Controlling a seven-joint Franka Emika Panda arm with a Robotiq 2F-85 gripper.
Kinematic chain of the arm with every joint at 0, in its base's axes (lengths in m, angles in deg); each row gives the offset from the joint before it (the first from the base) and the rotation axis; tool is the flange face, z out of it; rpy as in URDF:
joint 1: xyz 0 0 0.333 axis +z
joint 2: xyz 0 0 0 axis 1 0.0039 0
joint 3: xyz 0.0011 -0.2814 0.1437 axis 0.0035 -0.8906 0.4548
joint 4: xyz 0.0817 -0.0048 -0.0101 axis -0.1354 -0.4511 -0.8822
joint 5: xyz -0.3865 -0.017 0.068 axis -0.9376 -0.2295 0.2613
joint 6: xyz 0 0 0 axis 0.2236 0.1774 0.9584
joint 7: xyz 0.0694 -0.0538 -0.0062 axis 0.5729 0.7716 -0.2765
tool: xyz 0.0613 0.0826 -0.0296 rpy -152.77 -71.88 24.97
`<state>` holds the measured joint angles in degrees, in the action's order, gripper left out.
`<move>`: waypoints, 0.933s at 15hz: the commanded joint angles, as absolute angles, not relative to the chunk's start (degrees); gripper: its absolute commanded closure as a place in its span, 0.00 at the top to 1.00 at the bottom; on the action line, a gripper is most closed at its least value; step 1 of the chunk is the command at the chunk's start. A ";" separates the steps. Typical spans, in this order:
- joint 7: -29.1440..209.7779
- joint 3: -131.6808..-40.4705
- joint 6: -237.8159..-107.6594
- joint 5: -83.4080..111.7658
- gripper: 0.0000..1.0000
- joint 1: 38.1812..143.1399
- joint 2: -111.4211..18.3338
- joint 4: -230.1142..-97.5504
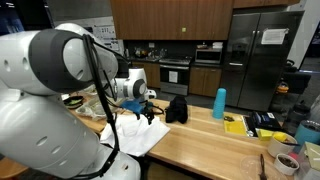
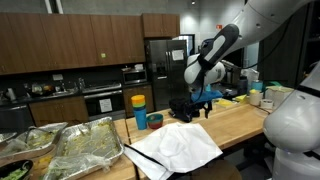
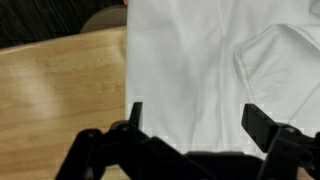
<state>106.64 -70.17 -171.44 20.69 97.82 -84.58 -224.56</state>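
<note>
In the wrist view the jaws stood spread with nothing between them, just above the white cloth (image 3: 200, 60). The cloth lay rumpled on the wooden tabletop (image 3: 60, 90). In my judgement, a sound grip required a square descent over a raised fold, not flat fabric, with both tips bracketing it before closing. Farther off, in an exterior view, a black object (image 1: 177, 110) and a blue cup (image 1: 219, 103) stood apart.

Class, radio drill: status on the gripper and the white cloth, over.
Gripper open, over white cloth, nothing held. Cloth lies rumpled on wooden counter. Black object close by, blue cup farther along.
</note>
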 commanded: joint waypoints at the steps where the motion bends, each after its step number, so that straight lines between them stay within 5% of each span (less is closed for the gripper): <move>1: 106.17 -71.92 -174.15 21.16 1.00 95.73 -85.78 -227.79; 14: 93.27 -81.05 -184.24 37.21 1.00 96.18 -79.32 -230.27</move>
<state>95.76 -80.04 -182.90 34.84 95.75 -81.02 -230.57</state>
